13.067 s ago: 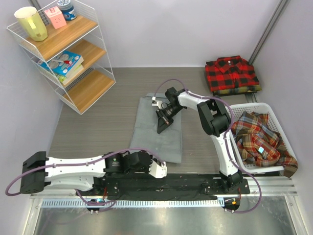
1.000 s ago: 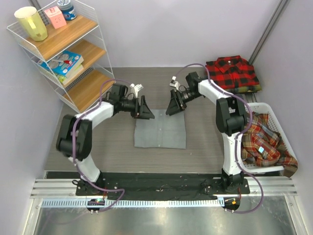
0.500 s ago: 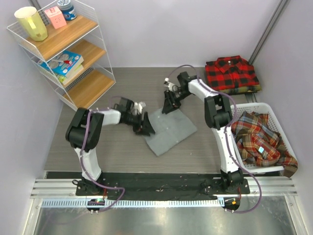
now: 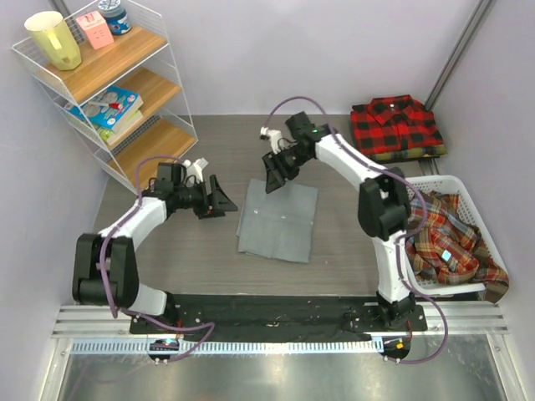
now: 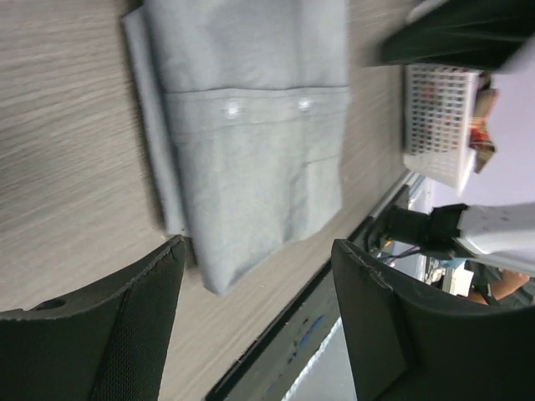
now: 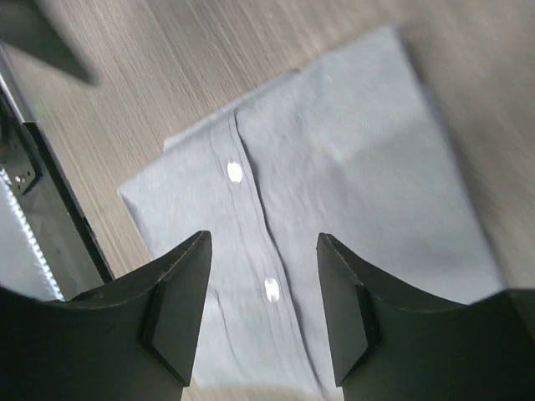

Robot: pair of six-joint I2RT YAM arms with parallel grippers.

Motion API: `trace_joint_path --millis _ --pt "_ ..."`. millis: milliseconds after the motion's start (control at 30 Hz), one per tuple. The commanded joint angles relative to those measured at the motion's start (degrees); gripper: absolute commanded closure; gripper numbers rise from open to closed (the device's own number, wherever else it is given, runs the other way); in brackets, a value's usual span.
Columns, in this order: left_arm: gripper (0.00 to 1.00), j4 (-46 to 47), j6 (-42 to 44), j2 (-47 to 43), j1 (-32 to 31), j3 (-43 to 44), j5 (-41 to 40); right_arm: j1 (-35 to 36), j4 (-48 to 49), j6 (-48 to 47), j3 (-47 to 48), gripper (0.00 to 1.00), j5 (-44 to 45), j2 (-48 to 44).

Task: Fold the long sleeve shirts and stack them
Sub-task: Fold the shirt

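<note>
Folded grey shirt (image 4: 278, 220) beside left hand (image 4: 221, 200), beneath right hand (image 4: 272, 177); both spread, empty.

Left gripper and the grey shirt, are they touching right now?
Apart. The top external view shows a strip of bare table between the left gripper and the left edge of the grey shirt.

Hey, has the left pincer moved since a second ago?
Yes. The left pincer has drawn back leftward, toward the white wire shelf rack with wooden boards, away from the folded plain grey cloth shirt whose corner it was at.
</note>
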Motion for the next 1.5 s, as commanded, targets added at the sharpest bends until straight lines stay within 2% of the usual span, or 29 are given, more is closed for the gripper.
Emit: trace_joint_path --millis 0,100,300,600,867,1133,1233,1267,1300,1367,1467 --pt "0.29 3.4 1.0 11.7 -0.7 1.9 -3.7 0.1 -2.0 -4.6 -5.9 0.41 5.2 -8.2" --pt "0.32 5.7 0.7 16.8 -0.9 4.2 -0.9 0.3 -0.6 -3.8 -12.3 0.41 7.4 -9.3" --pt "0.39 8.4 2.9 25.3 -2.0 6.1 2.5 0.3 1.7 -3.4 -18.7 0.42 10.2 -9.3" --pt "0.43 13.0 -0.6 32.8 -3.9 6.3 2.7 0.3 1.6 -5.4 -19.8 0.43 13.1 -4.8" --pt "0.48 20.4 -4.6 35.2 -4.3 5.8 4.7 0.3 1.6 -5.6 -18.7 0.43 13.4 -3.9" --pt "0.57 24.8 -8.3 37.5 -5.0 6.6 1.9 0.3 1.6 -5.0 -18.3 0.43 12.9 -3.4" --pt "0.65 25.7 -9.9 38.6 -5.1 7.7 2.3 0.3 1.6 -4.0 -18.1 0.42 12.1 -3.5" --pt "0.78 25.7 -9.9 38.5 -5.1 8.0 2.3 0.3 1.6 -3.4 -18.0 0.41 12.0 -3.9" --pt "0.86 25.3 -9.6 38.1 -5.1 8.1 2.0 0.2 1.6 -3.0 -18.0 0.40 12.1 -4.1" --pt "1.00 17.5 -4.5 36.0 -5.1 10.6 0.2 -0.6 1.6 -2.0 -18.4 0.38 11.7 -5.6" --pt "1.00 -3.5 4.7 33.3 -5.0 17.6 -8.6 -3.9 1.1 0.1 -19.2 0.32 10.0 -7.7"
